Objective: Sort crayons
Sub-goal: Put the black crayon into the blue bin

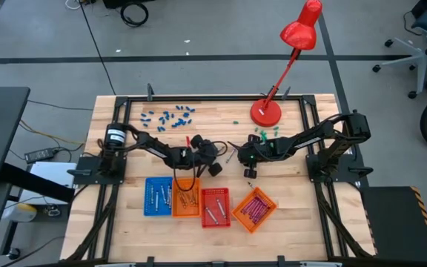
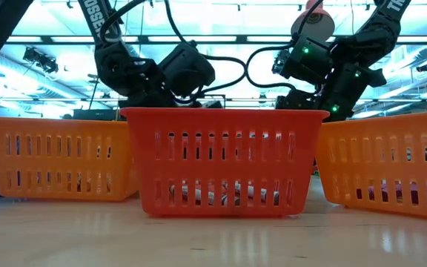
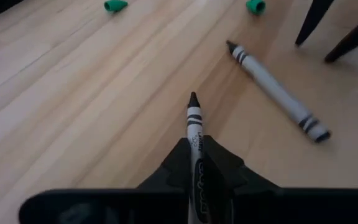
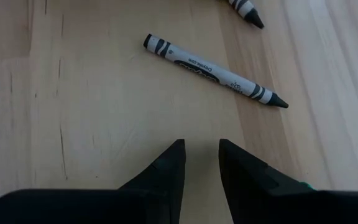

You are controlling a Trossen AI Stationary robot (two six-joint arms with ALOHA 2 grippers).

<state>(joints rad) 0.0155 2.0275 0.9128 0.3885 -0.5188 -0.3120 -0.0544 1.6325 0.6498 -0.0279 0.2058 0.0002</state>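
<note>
In the high view, my left gripper (image 1: 215,169) sits just left of centre, above the row of trays. Its jaws are clamped on a grey crayon (image 3: 194,134): in my left wrist view the stick runs up between the two fingers (image 3: 219,165), its dark tip pointing at the bare wood. A second grey crayon (image 3: 277,91) lies flat on the table (image 3: 73,99) toward the upper right of that frame, apart from the one I hold. Two green bits (image 3: 115,5) lie along the top edge.

My right gripper (image 1: 248,172) hangs just right of centre in the high view, near the left one. Its jaws stand partly open, a narrow gap between the fingers (image 4: 166,168), and they hold nothing and touch nothing. A grey crayon (image 4: 213,70) lies on the wood beyond them, in the upper middle of the right wrist frame.

Lower in the high view, left to right: blue tray (image 1: 148,197), orange tray (image 1: 177,205), red tray (image 1: 204,209), and a tilted orange tray (image 1: 242,219) with magenta crayons (image 1: 255,207).
</note>
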